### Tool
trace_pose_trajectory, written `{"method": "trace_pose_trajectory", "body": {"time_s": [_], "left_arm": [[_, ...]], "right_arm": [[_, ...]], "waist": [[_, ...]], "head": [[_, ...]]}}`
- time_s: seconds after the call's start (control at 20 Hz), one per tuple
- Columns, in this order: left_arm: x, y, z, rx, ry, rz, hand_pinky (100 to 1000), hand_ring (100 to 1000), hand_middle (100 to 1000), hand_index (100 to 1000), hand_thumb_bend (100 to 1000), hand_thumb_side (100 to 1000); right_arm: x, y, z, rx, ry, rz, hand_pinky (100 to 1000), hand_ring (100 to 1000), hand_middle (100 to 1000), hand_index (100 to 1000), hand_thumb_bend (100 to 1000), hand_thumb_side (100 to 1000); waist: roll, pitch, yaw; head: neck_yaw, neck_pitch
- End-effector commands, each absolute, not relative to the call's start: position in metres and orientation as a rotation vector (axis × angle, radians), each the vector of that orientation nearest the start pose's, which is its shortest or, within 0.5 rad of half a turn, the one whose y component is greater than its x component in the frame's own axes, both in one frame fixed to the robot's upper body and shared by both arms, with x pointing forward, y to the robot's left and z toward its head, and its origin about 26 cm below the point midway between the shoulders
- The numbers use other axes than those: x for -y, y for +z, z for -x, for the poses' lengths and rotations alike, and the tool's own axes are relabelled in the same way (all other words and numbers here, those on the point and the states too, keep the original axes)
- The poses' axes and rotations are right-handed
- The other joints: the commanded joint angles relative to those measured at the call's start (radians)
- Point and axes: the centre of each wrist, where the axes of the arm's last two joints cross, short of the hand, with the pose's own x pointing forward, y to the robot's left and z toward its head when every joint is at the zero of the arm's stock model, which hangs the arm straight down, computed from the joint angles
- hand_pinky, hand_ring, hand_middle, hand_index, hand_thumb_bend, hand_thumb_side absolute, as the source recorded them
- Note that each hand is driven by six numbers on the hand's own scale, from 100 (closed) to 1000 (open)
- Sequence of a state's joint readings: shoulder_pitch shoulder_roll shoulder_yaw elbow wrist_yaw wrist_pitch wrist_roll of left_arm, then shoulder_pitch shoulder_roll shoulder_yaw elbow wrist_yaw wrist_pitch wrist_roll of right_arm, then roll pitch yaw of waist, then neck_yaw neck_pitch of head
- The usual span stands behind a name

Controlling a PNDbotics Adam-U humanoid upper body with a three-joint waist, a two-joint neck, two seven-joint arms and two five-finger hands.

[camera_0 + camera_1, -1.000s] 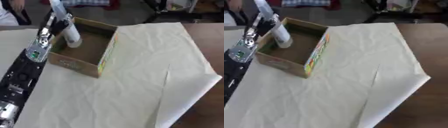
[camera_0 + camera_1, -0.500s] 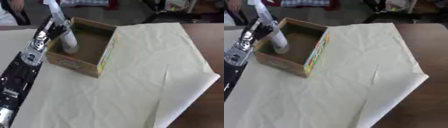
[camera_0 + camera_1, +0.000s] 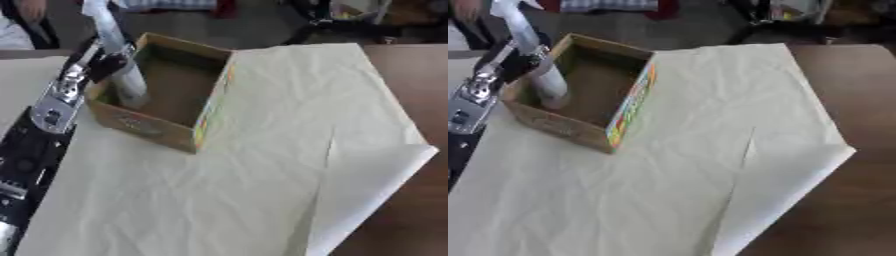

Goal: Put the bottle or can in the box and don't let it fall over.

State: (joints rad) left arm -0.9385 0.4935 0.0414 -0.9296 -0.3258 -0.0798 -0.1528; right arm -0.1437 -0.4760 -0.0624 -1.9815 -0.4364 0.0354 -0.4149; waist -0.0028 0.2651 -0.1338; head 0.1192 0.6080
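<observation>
An open cardboard box with a colourful side stands on the pale cloth at the upper left. A tall white bottle stands inside it against the left wall, leaning slightly left at the top. My left hand reaches in from the left over the box wall, with dark fingers curled round the bottle's middle. The bottle's base sits low in the box, near its floor. My right hand shows in neither view.
A pale yellowish cloth covers most of the brown table; its lower right corner is folded over. My left forearm lies along the left edge. Dark clutter stands beyond the table's far edge.
The bottle has moved slightly down and left inside the box with my left hand round it. The view has also shifted slightly.
</observation>
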Motion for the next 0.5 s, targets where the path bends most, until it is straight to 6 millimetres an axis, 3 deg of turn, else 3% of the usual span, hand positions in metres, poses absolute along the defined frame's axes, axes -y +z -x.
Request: {"method": "trace_pose_trajectory", "body": {"time_s": [0.05, 0.1, 0.15, 0.35, 0.4, 0.5], "left_arm": [[-0.345, 0.2492, -0.4665, 1.853, -0.685, -0.667, 1000, 1000, 1000, 898, 100, 613], [-0.3457, 0.2486, -0.4664, 1.844, -0.69, -0.67, 1000, 1000, 1000, 898, 100, 405], [-0.3465, 0.248, -0.4663, 1.835, -0.693, -0.674, 1000, 1000, 1000, 894, 100, 287], [-0.3493, 0.2442, -0.4659, 1.807, -0.676, -0.676, 1000, 1000, 1000, 931, 100, 384], [-0.3496, 0.2428, -0.4659, 1.802, -0.671, -0.669, 1000, 1000, 1000, 929, 100, 483], [-0.3501, 0.2426, -0.4649, 1.807, -0.672, -0.659, 1000, 1000, 1000, 925, 100, 526]], "right_arm": [[0.3162, 0.1841, -0.2801, 2.085, -0.237, 0.174, 963, 1000, 958, 751, 100, 558], [0.3161, 0.184, -0.2801, 2.085, -0.238, 0.173, 963, 1000, 958, 751, 100, 557], [0.3162, 0.1839, -0.28, 2.085, -0.238, 0.173, 963, 1000, 958, 751, 100, 554], [0.3169, 0.1838, -0.2797, 2.086, -0.239, 0.176, 963, 1000, 958, 750, 100, 554], [0.3168, 0.1839, -0.2798, 2.086, -0.239, 0.175, 963, 1000, 958, 750, 100, 554], [0.3167, 0.184, -0.2799, 2.086, -0.237, 0.174, 963, 1000, 958, 750, 100, 553]], "waist": [[0.0, -0.03, 0.003], [0.0, -0.031, 0.004], [-0.001, -0.031, 0.004], [-0.002, -0.032, 0.006], [-0.002, -0.032, 0.006], [-0.002, -0.032, 0.007]], "head": [[-0.007, 0.003], [-0.008, 0.004], [-0.009, 0.004], [-0.012, 0.007], [-0.012, 0.007], [-0.013, 0.008]]}}
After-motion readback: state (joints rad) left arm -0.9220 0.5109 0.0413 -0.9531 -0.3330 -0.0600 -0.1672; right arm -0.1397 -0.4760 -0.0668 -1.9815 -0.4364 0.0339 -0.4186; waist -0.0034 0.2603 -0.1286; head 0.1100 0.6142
